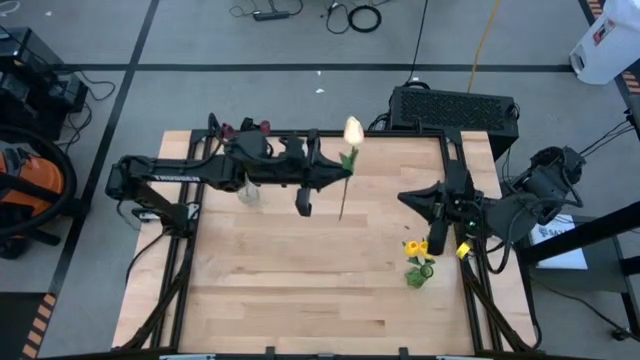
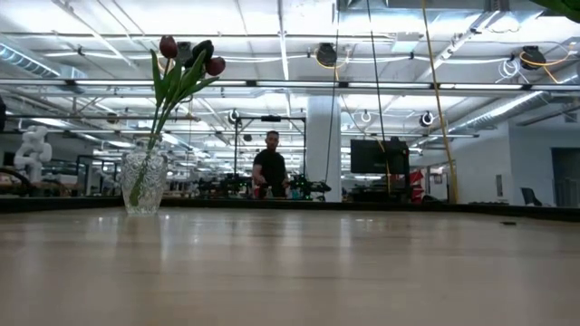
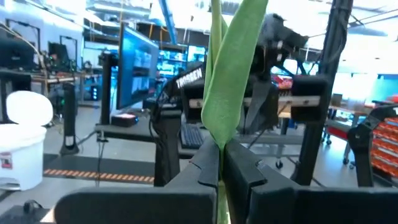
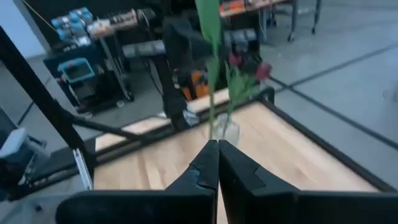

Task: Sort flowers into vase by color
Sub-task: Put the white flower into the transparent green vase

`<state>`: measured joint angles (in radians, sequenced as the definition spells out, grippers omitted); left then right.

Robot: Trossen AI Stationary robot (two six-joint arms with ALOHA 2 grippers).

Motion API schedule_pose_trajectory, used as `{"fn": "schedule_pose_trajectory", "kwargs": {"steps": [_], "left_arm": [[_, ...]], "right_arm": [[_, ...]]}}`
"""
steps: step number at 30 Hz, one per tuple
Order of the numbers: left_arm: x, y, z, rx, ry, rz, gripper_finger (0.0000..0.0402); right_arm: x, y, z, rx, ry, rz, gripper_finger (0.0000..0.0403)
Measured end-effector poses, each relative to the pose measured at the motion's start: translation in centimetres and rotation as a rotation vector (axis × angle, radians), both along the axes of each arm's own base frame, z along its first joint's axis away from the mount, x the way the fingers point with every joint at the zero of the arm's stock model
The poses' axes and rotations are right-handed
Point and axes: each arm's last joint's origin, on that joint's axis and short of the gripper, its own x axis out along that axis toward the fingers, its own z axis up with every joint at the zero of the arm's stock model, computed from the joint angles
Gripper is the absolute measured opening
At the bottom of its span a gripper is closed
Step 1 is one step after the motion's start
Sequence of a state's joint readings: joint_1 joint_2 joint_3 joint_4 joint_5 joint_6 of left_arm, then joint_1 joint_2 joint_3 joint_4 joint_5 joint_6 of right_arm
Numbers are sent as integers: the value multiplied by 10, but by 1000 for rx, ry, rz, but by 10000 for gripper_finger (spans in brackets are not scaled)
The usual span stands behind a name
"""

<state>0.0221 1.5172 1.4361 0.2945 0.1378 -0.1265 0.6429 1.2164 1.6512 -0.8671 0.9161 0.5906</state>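
My left gripper [image 1: 340, 178] reaches from the table's left to the middle far part and is shut on a cream-headed tulip [image 1: 353, 130]. A glass vase [image 1: 250, 192] [image 2: 143, 181] stands on the table under the left arm, and dark red tulips [image 2: 186, 63] stick up out of it. My right gripper [image 1: 437, 232] is shut by the right edge, above yellow tulips [image 1: 418, 250]. How those rest, I cannot tell. In the right wrist view the shut fingers [image 4: 217, 152] point at the vase [image 4: 227, 130]. My left gripper pinches the cream tulip's thin green stem [image 3: 221, 158] between its two fingers, just below a broad green leaf [image 3: 233, 74]. The fingers come level from the table's left and lie across the stem. The tulip is lifted clear, head toward the far edge, stem end [image 1: 342, 212] toward the near edge.
A black box [image 1: 455, 105] sits beyond the far right corner. A dark frame rail [image 1: 330, 133] runs along the far edge. Bare wood [image 1: 300, 280] fills the near half of the table. A person [image 2: 270, 163] stands far off in the room behind.
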Motion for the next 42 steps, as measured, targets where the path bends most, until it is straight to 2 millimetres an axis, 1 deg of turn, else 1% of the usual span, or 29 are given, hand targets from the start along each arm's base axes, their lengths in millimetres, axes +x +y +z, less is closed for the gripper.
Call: {"fn": "schedule_pose_trajectory", "kwargs": {"steps": [3,6,9,11,14,17,20,25,34,38,42], "left_arm": [[1,-5,0,1,-20,-15,8],[-1,-10,3,1,-43,-30,8],[-2,-16,5,1,-42,-47,8],[-5,-18,7,4,-55,-67,8],[-13,-22,18,12,-124,-103,8],[-16,-25,21,20,-147,-114,8],[-13,-26,17,20,-105,-115,8],[-12,-25,13,13,-64,-114,8],[-12,-28,14,-7,-65,-126,8],[-11,-30,12,-8,-65,-134,8],[-11,-30,12,-13,-64,-135,8]], "right_arm": [[15,3,7,-8,-71,-8,22],[31,8,10,-56,-113,-7,53],[45,11,5,-122,-86,-15,89],[51,9,1,-117,-76,-39,114],[60,4,-1,-74,-91,-88,146],[71,1,-5,-63,-90,-100,170],[84,3,-11,-62,-70,-44,186],[97,6,-12,-84,-93,12,194],[101,2,-9,-93,-118,1,193],[108,0,-13,-99,-112,-13,184],[115,0,-18,-124,-88,-15,166]]}}
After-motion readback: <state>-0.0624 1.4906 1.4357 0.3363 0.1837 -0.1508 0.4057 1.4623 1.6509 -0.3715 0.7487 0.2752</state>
